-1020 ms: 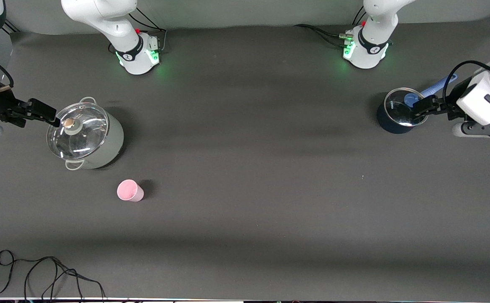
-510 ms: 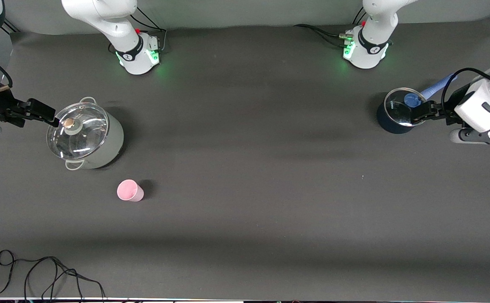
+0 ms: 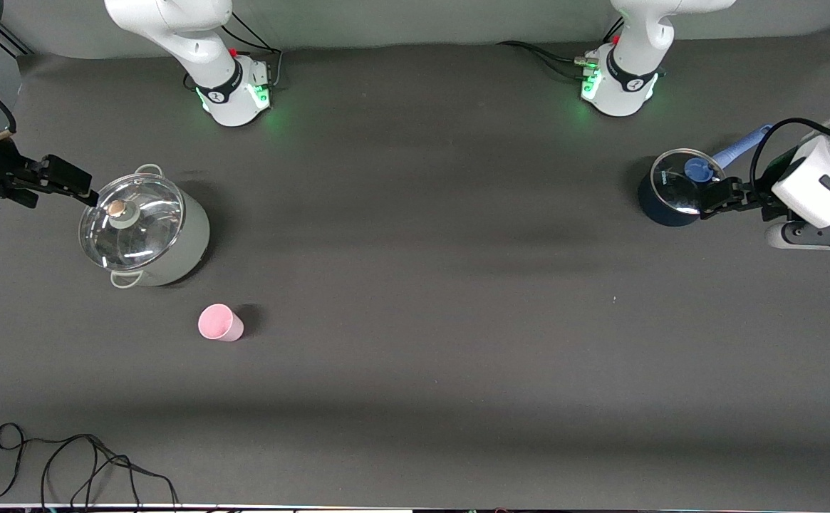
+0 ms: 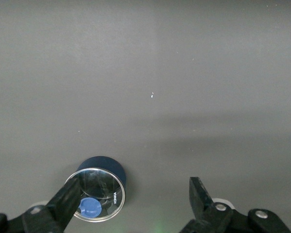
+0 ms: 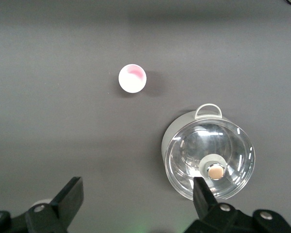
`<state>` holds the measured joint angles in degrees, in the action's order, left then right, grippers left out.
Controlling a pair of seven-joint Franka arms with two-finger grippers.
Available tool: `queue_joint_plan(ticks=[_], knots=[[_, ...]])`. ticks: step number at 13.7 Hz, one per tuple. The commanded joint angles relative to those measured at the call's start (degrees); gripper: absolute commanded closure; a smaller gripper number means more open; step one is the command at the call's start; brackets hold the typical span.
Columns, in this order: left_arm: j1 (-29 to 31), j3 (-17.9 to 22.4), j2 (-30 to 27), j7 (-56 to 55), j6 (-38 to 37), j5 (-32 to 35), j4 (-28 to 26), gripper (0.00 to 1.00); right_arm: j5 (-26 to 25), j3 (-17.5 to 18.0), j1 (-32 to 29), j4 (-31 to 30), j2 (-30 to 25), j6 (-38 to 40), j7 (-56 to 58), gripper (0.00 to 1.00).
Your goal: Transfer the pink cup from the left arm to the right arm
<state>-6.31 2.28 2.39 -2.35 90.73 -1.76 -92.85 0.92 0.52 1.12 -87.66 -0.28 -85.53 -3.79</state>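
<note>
The dark grey table spans the whole scene, and both arms hang above its ends with nothing in their claws. The largest thing on it is the pale green pot, standing toward the right arm's end under a glass lid whose round knob faces straight up. The right gripper is in the air just beside the rim of this pot, at the table's edge; in the right wrist view its two black fingers stand spread wide apart with bare cloth between them. Toward the left arm's end stands a smaller dark blue pot, also under a glass lid with a blue knob, and with a light blue handle sticking out away from the front camera. The left gripper hovers over the edge of this blue pot, its fingers likewise held wide and clasping nothing. The pink cup is the smallest thing: it stands upright on the cloth, its long axis vertical and its open mouth pointing up, so that the right wrist view looks down into it. It is nearer to the front camera than the green pot, near it but not touching, and well apart from the blue pot. A thin black cable lies looped on the table's edge nearest the front camera.
</note>
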Motion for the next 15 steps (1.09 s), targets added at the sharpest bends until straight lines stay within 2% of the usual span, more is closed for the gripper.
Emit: queue_joint_plan(ticks=[1, 4, 15], knots=[[-4.23, 4.58, 0.16, -0.46, -0.82, 1.14, 2.58, 0.00, -0.57, 0.01, 0.64, 1.52, 0.54, 0.98, -1.22, 0.00], [-3.53, 4.67, 0.07, 0.41, -1.52, 1.14, 3.38, 0.00, -0.57, 0.01, 0.82, 3.37, 2.30, 1.07, -1.22, 0.00], [-2.56, 4.67, 0.60, 1.21, -1.52, 1.32, 3.02, 0.00, -1.09, 0.01, 0.91, 3.37, 2.48, 1.15, -0.43, 0.00]])
